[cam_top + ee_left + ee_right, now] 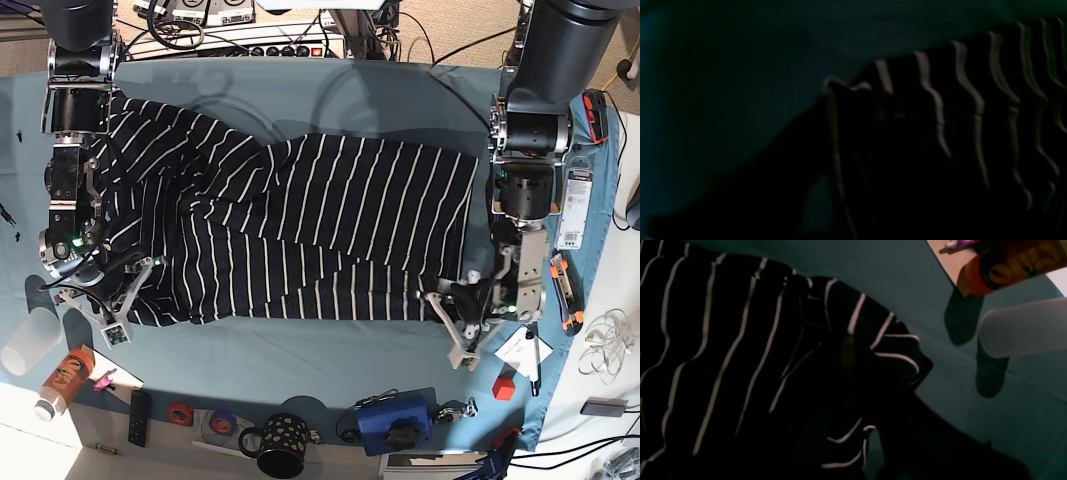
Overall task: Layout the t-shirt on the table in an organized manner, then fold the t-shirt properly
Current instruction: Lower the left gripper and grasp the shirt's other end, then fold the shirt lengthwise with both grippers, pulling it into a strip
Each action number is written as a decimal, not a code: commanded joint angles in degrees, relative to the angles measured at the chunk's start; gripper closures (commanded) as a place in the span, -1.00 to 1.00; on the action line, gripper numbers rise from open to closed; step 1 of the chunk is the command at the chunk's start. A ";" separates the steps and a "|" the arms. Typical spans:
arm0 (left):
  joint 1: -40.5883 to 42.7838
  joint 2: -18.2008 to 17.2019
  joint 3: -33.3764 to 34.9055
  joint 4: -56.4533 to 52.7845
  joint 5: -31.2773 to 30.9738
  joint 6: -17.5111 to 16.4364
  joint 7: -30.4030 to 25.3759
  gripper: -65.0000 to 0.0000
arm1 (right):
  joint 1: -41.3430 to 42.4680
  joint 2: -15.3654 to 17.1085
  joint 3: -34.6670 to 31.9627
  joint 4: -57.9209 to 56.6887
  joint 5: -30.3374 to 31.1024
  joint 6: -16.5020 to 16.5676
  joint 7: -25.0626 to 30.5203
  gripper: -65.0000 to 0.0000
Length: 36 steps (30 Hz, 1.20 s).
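We see the t-shirt [300, 235] spread across the middle of the table [330, 90], still rumpled — a diagonal fold runs through the body and the cloth bunches near both lower corners. Our right gripper [112, 300] sits at the shirt's lower corner on its side, and the left gripper [455, 322] sits at the opposite lower corner. In the base view each set of fingers lies at the fabric's edge, but we cannot tell from any view whether they are clenched on cloth or released; the left wrist view is too dark and blurred to settle it, and the right wrist view shows striped folds, the table, the cup and the bottle, but not the grip.

The risks, as we judge them:

- If only one layer is caught between the fingers, a pull would drag the top ply and leave the bunching underneath.
- If the two arms pull unevenly, the hem would skew and the diagonal crease would set in rather than flatten.
- A translucent cup [1020, 328] and an orange bottle [1010, 266] stand just beyond the right gripper's fingers, off the shirt's corner — a wide outward sweep could knock them over.
- Tools [568, 290] lie just outside the left gripper, at the table edge; a stretch that way could brush them off.
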 commanded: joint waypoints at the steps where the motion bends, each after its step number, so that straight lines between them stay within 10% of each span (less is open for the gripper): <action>1: -1.75 -0.50 -0.15 0.74 1.03 0.98 0.00 0.98 | 1.55 0.83 0.44 0.76 -0.15 -0.26 1.03 1.00; 14: -8.15 -3.87 -0.26 0.76 1.16 0.33 -10.01 1.00 | 1.79 0.83 0.44 0.76 -2.49 -0.28 11.39 1.00; 27: -8.24 -8.04 -0.28 0.81 -14.67 -5.57 1.49 1.00 | 2.82 0.83 0.96 0.87 8.17 0.70 3.65 1.00; 36: -8.22 -13.05 -7.41 0.87 -33.51 -10.14 16.68 1.00 | 1.84 0.83 10.64 3.54 25.64 8.81 -7.87 1.00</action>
